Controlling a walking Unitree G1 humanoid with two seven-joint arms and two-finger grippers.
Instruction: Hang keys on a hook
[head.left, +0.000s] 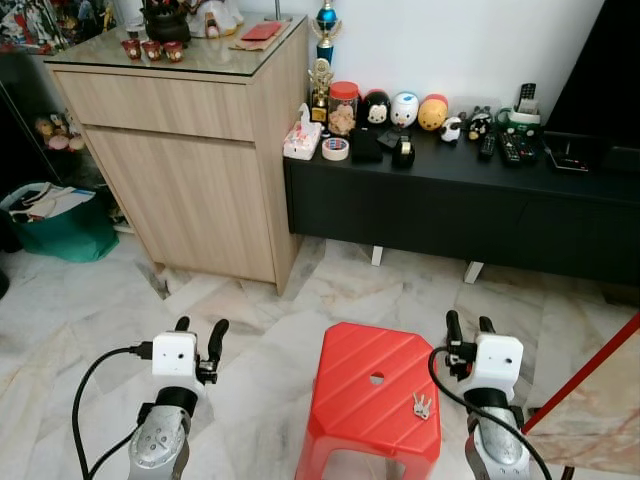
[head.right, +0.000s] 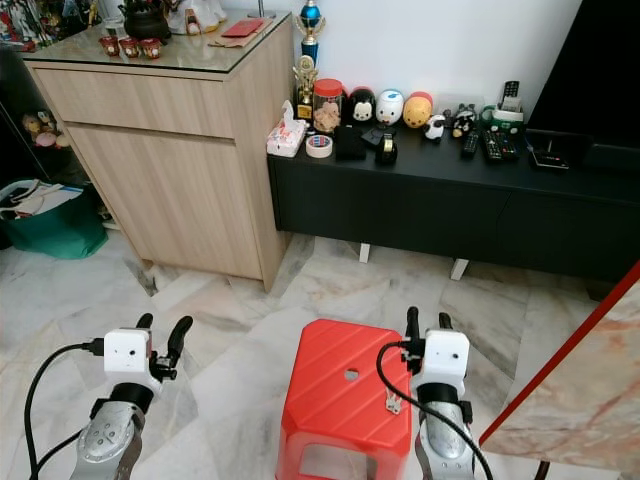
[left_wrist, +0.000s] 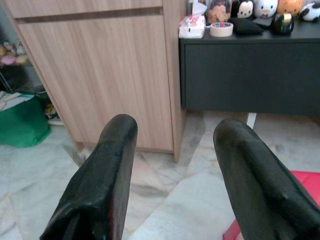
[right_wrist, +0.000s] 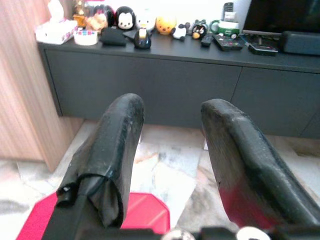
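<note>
Keys (head.left: 421, 405) lie on red stool (head.left: 360, 372), beside right gripper (head.left: 470, 324), jaws apart

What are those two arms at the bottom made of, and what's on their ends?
Both arms are silver metal. Each carries a white box at the wrist with a black cable looping from it. The left pincer and right pincer each have two long black fingers with a matte, slightly rough, rounded surface.
</note>
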